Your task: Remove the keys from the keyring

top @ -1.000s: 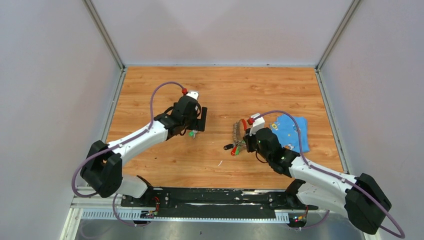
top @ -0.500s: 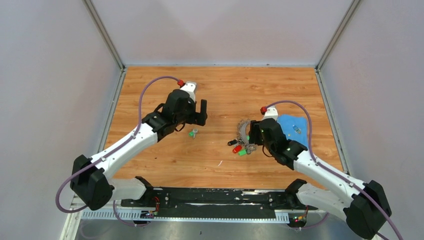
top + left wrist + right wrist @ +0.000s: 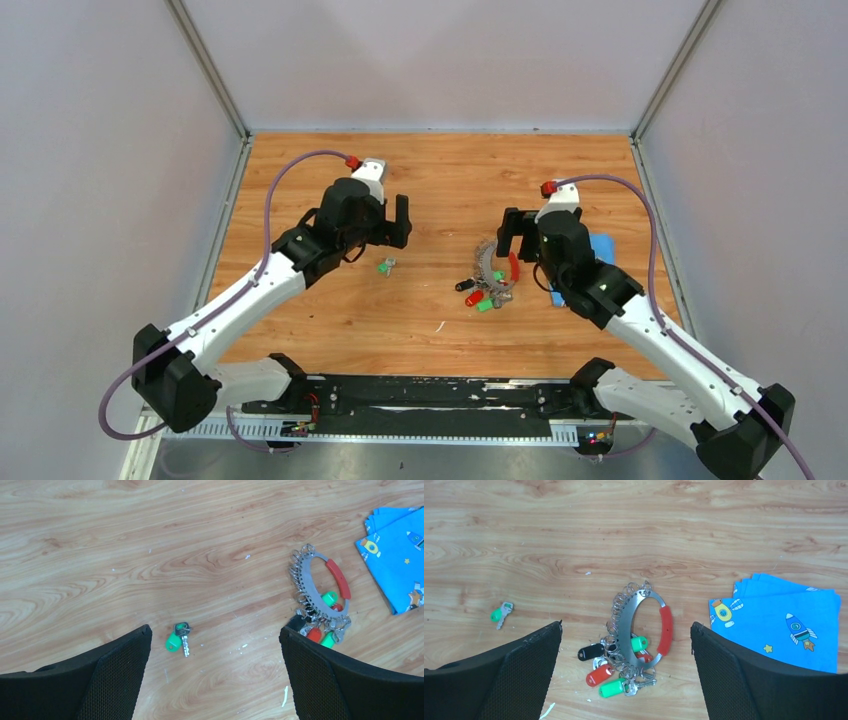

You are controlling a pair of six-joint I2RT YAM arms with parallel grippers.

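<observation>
Right gripper (image 3: 516, 233) has just let go: jaws wide, lifted just behind the large silvery jagged-edged keyring with red curved grip (image 3: 623, 622), now flat on the wood. Left gripper (image 3: 392, 222) gapes empty, well left of the ring. Regrasp likely needed. Capped keys (image 3: 610, 676) bunch at the ring's near end; one green-capped key (image 3: 499, 613) lies free, well left.

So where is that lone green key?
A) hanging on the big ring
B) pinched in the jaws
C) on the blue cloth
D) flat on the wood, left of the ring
D: the green key lies on the bare table, clear of the ring and the blue cloth.
</observation>
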